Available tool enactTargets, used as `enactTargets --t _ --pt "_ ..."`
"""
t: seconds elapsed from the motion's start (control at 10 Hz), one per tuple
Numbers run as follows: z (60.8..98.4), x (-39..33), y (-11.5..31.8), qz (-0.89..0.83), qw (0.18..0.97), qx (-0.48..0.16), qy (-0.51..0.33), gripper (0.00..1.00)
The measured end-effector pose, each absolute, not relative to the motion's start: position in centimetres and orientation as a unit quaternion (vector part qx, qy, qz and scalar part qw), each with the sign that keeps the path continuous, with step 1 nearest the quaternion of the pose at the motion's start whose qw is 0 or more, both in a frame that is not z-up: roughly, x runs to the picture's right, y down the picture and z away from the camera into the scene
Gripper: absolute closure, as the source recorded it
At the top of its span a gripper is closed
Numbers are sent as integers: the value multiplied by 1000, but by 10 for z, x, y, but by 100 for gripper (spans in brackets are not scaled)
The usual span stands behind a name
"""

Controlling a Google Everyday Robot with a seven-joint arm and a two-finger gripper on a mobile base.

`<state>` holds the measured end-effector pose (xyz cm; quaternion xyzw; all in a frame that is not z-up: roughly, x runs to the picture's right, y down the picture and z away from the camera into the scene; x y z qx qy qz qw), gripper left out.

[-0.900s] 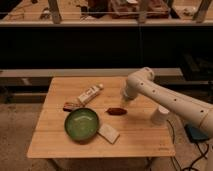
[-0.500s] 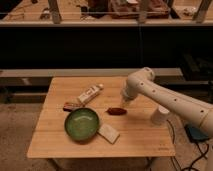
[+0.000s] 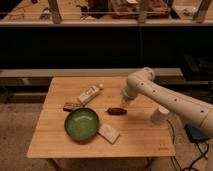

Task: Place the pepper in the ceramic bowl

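Jaw opening cannot be told from this view; nothing is seen to be held. Gripper [image 3: 123, 103] is noted low over the wooden table [image 3: 142, 140], just beside and slightly to the far right of the pepper [image 3: 116, 111]; whether contact has been made cannot be determined.

Pepper: small, dark red, elongated and tapered, lying flat with its long axis running left to right. It is located near the table centre, just right of the ceramic bowl [image 3: 80, 125] and apart from its rim.

Bowl: round, shallow, green glaze, darker rim, nothing seen inside it. It is set toward the near left.

The arm is brought in from the right, elbow bent over the far edge. This placement is judged to serve a top-down grasp, with only a short carry leftward to the bowl required afterwards.

Other items recorded: white tube [image 3: 90, 93] far of the bowl, brownish-red packet [image 3: 71, 106] at its far left, flat white packet [image 3: 108, 133] at its near right, white cup [image 3: 160, 115] under the forearm.
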<state>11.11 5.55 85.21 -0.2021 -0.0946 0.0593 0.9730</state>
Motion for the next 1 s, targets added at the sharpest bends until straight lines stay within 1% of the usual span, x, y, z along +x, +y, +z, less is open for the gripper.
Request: enactTargets --t 0.3,0.7,1.0 --pt "852 111 56 60 973 -202 -96 46" --pt "858 87 66 51 967 -214 -125 46" --pt "863 85 73 53 963 -223 -141 46"
